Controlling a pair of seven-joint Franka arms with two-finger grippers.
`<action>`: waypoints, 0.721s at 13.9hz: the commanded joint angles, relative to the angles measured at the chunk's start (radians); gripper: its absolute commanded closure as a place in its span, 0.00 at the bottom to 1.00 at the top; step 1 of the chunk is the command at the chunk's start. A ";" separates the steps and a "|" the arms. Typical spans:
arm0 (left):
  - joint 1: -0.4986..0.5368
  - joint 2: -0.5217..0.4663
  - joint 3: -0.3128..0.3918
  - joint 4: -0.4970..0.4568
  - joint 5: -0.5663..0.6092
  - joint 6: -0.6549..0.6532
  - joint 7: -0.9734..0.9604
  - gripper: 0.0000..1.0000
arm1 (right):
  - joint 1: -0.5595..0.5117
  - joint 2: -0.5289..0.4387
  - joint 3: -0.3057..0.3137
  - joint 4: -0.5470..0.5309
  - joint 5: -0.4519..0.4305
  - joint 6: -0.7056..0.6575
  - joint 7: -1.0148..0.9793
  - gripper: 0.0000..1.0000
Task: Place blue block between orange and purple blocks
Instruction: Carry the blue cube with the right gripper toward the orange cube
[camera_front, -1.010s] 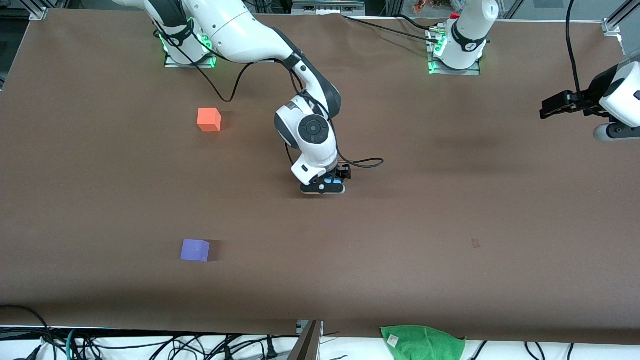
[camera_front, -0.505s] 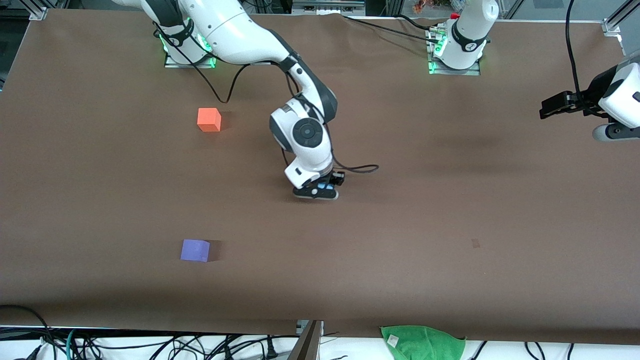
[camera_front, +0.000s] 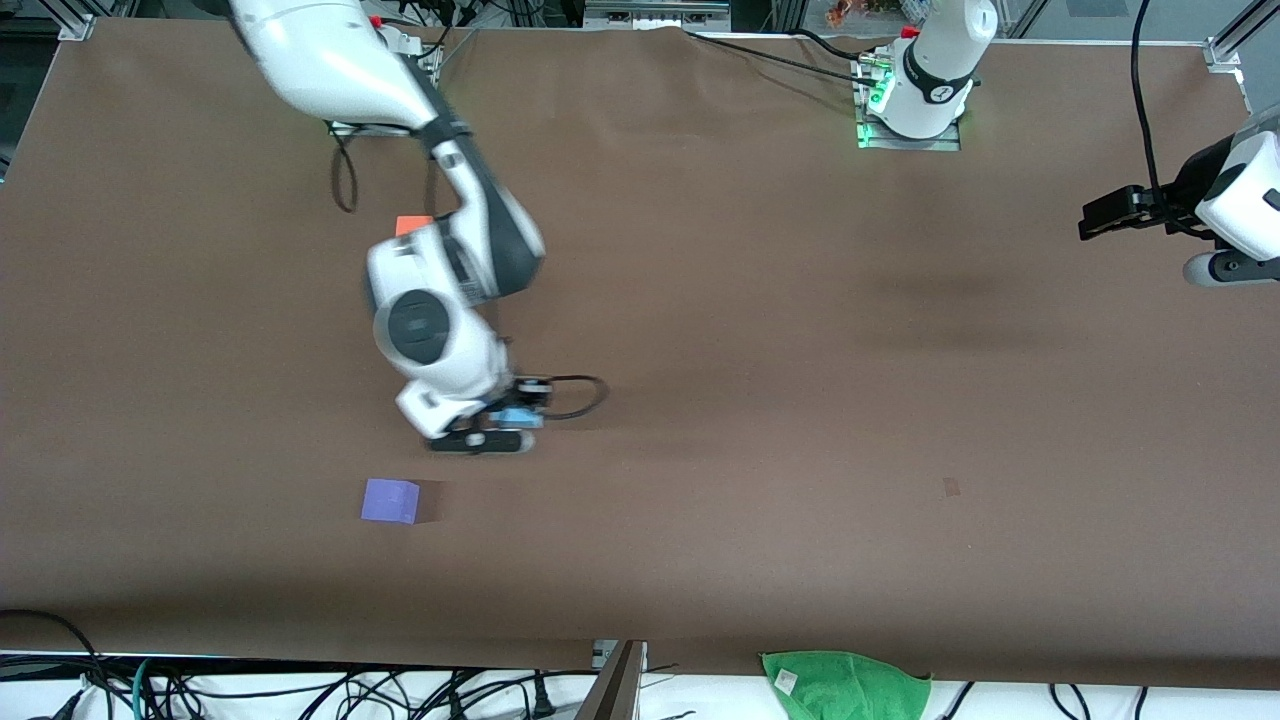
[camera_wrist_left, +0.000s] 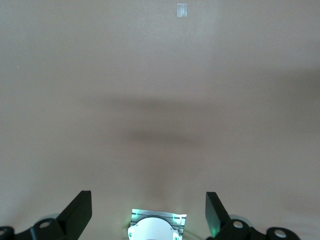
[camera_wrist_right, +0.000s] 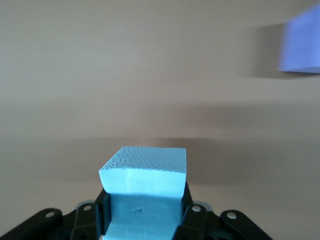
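orange block (camera_front: 411, 224) mostly hidden by right arm

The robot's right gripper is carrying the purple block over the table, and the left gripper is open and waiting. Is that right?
Not quite. The right gripper is carrying the blue block, as the right wrist view shows. The purple block sits on the table. The left gripper is indeed open and waiting.

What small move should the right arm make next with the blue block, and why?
Probably carry it a little farther toward the right arm's end of the table, then lower. The right tool holds the blue block above bare table, off the line from the orange block to the purple block. The left tool waits, open.
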 joint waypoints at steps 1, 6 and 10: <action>-0.005 0.002 0.009 0.002 -0.017 -0.005 0.020 0.00 | -0.055 -0.184 -0.008 -0.332 0.020 0.122 -0.134 0.75; -0.006 0.003 0.009 0.007 -0.020 -0.005 0.015 0.00 | -0.059 -0.238 -0.082 -0.572 0.032 0.301 -0.166 0.70; -0.008 0.005 0.006 0.008 -0.020 -0.005 0.014 0.00 | -0.062 -0.240 -0.083 -0.615 0.032 0.352 -0.165 0.66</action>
